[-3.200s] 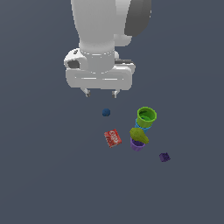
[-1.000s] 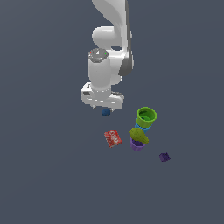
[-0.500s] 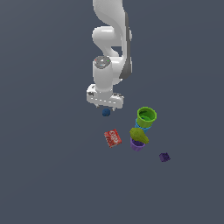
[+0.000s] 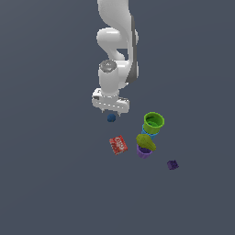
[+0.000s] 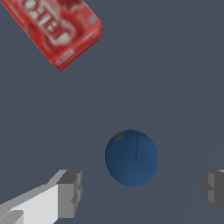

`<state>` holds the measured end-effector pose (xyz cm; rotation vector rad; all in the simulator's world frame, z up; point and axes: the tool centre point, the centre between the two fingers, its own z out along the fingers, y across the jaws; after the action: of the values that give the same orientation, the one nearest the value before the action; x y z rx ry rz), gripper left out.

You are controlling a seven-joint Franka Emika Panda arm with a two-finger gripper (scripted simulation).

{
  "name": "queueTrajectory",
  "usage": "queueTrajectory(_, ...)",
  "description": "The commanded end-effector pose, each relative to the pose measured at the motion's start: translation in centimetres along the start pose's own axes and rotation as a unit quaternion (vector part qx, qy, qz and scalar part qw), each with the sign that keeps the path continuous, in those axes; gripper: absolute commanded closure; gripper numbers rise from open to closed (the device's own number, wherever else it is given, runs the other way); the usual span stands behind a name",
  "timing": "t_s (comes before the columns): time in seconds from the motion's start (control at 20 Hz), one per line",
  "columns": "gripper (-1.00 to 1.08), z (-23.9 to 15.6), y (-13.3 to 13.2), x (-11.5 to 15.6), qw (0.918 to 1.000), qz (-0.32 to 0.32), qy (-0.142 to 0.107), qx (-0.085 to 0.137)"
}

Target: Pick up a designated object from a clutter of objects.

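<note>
Flat dark grey desk (image 4: pixel 50 183) fills both views, no edges visible. My tool (image 4: pixel 110 112) points straight down, jaws spread wide. On the wrist view I see both fingers (image 5: pixel 65 192) apart with the blue ball (image 5: pixel 131 157) between them, gaps on both sides, so no contact. On the exterior view the ball (image 4: pixel 111 118) sits on the desk just under the tool tips.

Next out: red flat packet (image 4: pixel 118 144), near the ball, lying flat, skewed to the view axes. Wrist view catches its corner (image 5: pixel 54 28), white print on top, unreadable.

Further toward the exterior view's right, a tight cluster: green cup (image 4: pixel 153 122) upright, mouth up, with a blue cup (image 4: pixel 148 133) showing just below its base, touching or nested, can't tell which. Olive-green pear-like lump (image 4: pixel 145 142) sits on top of the purple cup (image 4: pixel 144 153), covering its mouth. Lump looks to touch the blue cup.

Purple cube (image 4: pixel 172 165) stands alone, apart from the cluster, farthest from the tool.
</note>
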<state>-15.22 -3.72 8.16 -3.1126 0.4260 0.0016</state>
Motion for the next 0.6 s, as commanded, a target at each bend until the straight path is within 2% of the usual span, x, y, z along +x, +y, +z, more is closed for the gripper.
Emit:
queueTrajectory(0.0, -0.92, 0.1, 0.0, 0.0, 1.0, 0.0, 0.0, 0.0)
queueTrajectory(0.55, -0.92, 3.2, 0.0, -0.1, 1.0, 0.001, 0.0, 0.0)
